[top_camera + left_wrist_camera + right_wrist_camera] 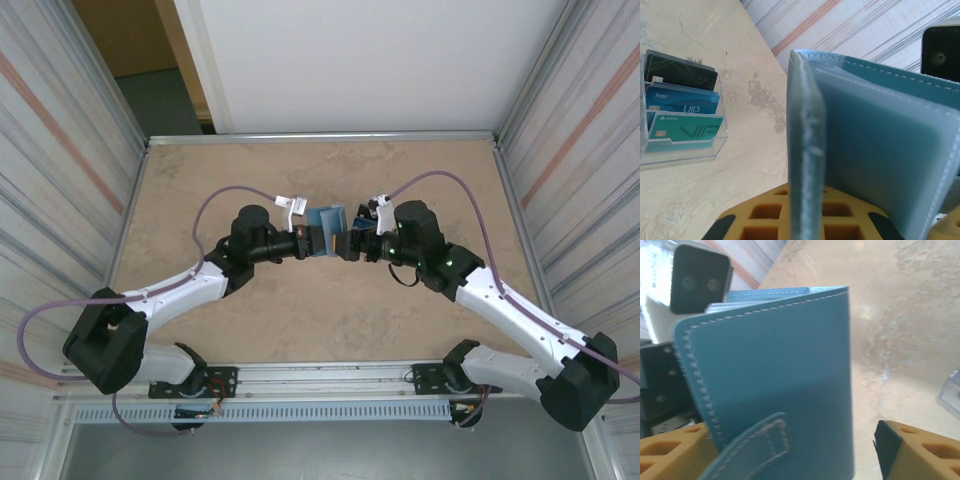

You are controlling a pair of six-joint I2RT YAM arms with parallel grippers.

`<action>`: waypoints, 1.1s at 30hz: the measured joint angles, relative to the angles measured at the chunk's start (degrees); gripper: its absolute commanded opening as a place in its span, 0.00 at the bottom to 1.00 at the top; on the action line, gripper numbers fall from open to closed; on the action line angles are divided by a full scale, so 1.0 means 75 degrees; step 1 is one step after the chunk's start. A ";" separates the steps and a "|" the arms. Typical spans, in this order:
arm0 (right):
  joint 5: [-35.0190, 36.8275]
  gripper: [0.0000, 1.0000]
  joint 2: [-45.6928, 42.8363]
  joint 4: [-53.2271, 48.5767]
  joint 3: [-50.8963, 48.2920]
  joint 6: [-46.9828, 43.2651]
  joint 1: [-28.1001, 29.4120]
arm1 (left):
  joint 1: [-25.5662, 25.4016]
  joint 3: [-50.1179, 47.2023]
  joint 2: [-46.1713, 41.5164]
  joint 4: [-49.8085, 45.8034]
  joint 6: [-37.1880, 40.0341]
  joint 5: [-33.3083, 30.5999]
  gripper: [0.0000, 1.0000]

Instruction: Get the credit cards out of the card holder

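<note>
Clamping the card holder (875, 150) upright at mid-table (300, 320), the left gripper (830, 225) has its fingers closed on it. The right gripper (785, 450), fingers open, straddles the cover and should pinch one panel only, then peel gently. The credit cards (682, 112) sit in a clear stand (715, 145).

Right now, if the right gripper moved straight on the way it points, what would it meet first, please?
The card holder: it stands between the open jaws of the right gripper, held by the left gripper, which probably comes next behind it.
</note>
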 measured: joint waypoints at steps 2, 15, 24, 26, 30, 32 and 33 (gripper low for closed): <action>0.0152 0.82 0.0085 -0.0119 0.0009 -0.0085 0.0009 | 0.0000 0.0000 0.0000 -0.0003 -0.0023 0.0000 0.00; 0.0595 0.67 0.0358 -0.0370 0.0265 -0.0221 0.0099 | 0.0038 -0.0006 -0.0006 -0.0064 -0.0029 0.0003 0.00; 0.0761 0.36 0.0335 -0.0376 0.0268 -0.0274 0.0070 | 0.0076 -0.0035 -0.0006 0.0017 -0.0052 0.0376 0.00; 0.0720 0.27 0.0283 -0.0364 0.0259 -0.0195 -0.0006 | 0.0102 -0.0076 -0.0006 0.0099 -0.0119 0.0495 0.00; 0.0691 0.26 0.0117 -0.0332 0.0187 -0.0125 -0.0227 | 0.0198 -0.0160 -0.0006 0.0379 -0.0280 0.0708 0.00; 0.0653 0.32 0.0012 -0.0309 0.0099 -0.0079 -0.0347 | 0.0239 -0.0198 -0.0006 0.0548 -0.0376 0.0810 0.00; 0.0624 0.35 -0.0029 -0.0312 0.0070 -0.0067 -0.0399 | 0.0254 -0.0221 -0.0006 0.0606 -0.0391 0.0851 0.00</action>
